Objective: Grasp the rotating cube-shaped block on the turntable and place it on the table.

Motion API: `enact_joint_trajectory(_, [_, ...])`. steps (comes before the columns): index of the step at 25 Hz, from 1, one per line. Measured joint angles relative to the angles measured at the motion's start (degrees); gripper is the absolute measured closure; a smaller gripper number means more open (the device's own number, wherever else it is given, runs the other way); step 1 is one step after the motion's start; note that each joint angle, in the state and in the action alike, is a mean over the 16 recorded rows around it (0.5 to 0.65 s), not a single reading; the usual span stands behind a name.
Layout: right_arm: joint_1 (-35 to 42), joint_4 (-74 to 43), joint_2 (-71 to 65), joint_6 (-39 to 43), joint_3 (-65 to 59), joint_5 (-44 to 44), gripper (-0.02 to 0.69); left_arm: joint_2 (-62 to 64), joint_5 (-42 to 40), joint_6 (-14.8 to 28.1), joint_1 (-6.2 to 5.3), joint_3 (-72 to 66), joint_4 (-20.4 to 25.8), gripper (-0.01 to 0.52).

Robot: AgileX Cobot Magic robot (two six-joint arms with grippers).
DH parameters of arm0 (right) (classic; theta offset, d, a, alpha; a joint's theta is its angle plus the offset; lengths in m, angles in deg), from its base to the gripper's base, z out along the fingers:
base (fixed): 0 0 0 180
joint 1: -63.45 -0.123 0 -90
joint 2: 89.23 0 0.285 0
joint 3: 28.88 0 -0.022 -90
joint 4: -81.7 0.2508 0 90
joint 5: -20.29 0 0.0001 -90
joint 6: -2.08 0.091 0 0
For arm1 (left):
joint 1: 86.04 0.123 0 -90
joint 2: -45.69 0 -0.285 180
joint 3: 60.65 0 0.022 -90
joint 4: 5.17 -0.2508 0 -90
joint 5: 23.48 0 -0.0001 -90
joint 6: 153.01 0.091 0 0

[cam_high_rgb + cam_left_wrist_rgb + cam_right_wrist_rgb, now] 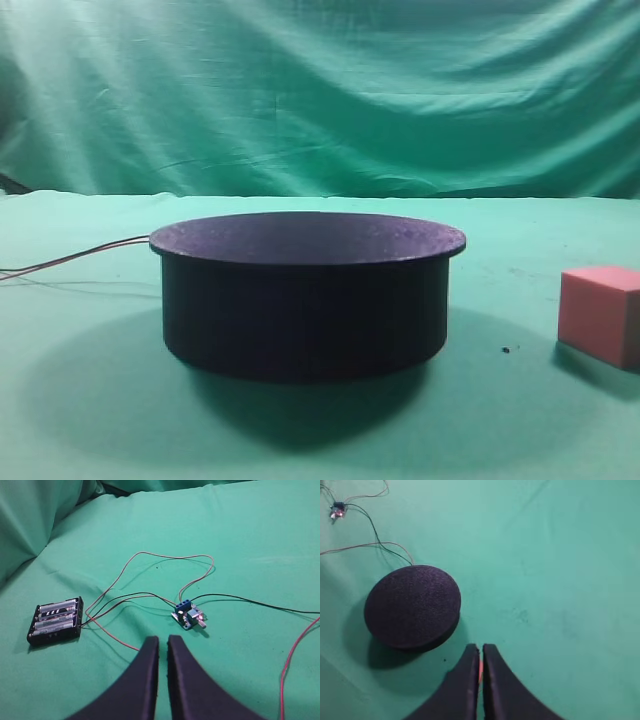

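The cube-shaped block (602, 315), a small pink-salmon cube, is being shown resting on the table (90, 420), a flat surface draped in green cloth, at the far right edge of the exterior high view. It is sitting upright and flat, well apart from the turntable (305, 295), with one face turned toward the camera and a second face angled away to the right. As a cube it is presenting no long axis.

The turntable, a wide, low black drum, is being shown near the centre of the table with its rough dark top bare. Thin wires (75, 260) are being led away from its left side.

In the right wrist view the right gripper (480, 652) is being held above the cloth, just beside the turntable (412, 605), with its two dark fingers pressed nearly together. A thin sliver of pink-orange is being glimpsed in the narrow slit between them; what it belongs to cannot be told.

In the left wrist view the left gripper (163, 642) is being held over the cloth with its fingers drawn narrow, nothing between them. Ahead of it a black battery holder (55, 621) and a small blue circuit board (188, 615) are lying, joined by red and black wires.
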Motion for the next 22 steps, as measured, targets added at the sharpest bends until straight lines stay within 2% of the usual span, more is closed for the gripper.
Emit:
enact_joint_trajectory(5, [7.75, -0.11, 8.94, -0.11, -11.82, 10.80, 0.665, 0.00, 0.00, 0.00, 0.00, 0.00, 0.00, 0.514])
enact_joint_trajectory(10, [12.46, 0.34, 17.93, 0.02, -20.77, 16.36, 0.665, 0.00, 0.00, 0.00, 0.00, 0.00, 0.00, 0.514])
enact_joint_trajectory(22, [14.45, 1.23, 26.89, 0.29, -25.76, 11.35, 0.665, 0.00, 0.00, 0.00, 0.00, 0.00, 0.00, 0.514])
